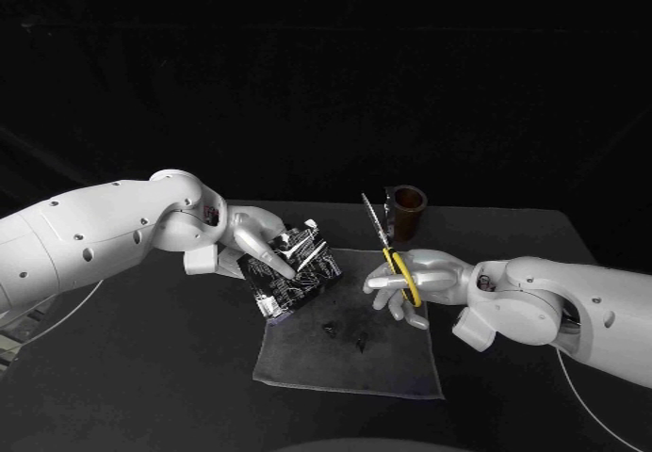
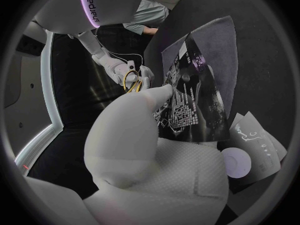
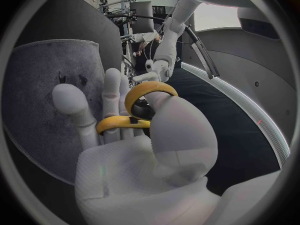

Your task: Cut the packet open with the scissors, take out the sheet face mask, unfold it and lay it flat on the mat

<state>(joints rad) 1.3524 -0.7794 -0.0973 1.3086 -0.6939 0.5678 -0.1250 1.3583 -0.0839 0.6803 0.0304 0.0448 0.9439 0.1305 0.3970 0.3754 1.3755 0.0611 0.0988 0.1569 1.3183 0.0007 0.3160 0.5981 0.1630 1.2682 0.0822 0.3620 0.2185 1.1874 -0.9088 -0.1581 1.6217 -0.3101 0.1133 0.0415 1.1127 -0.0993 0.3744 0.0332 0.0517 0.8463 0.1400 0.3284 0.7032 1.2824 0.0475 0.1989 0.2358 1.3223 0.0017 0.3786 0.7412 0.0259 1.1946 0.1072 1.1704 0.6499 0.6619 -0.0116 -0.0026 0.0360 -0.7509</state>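
The left hand (image 1: 258,247) is grasping a black, glossy packet with white print (image 1: 292,273), with its fingers closing on the packet's upper part. It is holding the packet tilted in the air over the far left corner of a grey, felt-like rectangular mat (image 1: 356,363), which is lying flat on the black table (image 1: 150,377).

The right hand (image 1: 415,282) is gripping a pair of scissors with yellow loop handles and thin metal blades (image 1: 386,247). In the right wrist view its fingers are passing through the two yellow loops. The blades are pointing up and away from the robot, toward a brown cylindrical holder (image 1: 406,209) standing upright on the table just behind the mat. The blades seem to be lying together, but they are too thin to be sure. The scissors are staying apart from the packet, just beside its right edge, not touching it.

Two small dark bits (image 1: 331,328) are lying on the mat, near its middle.
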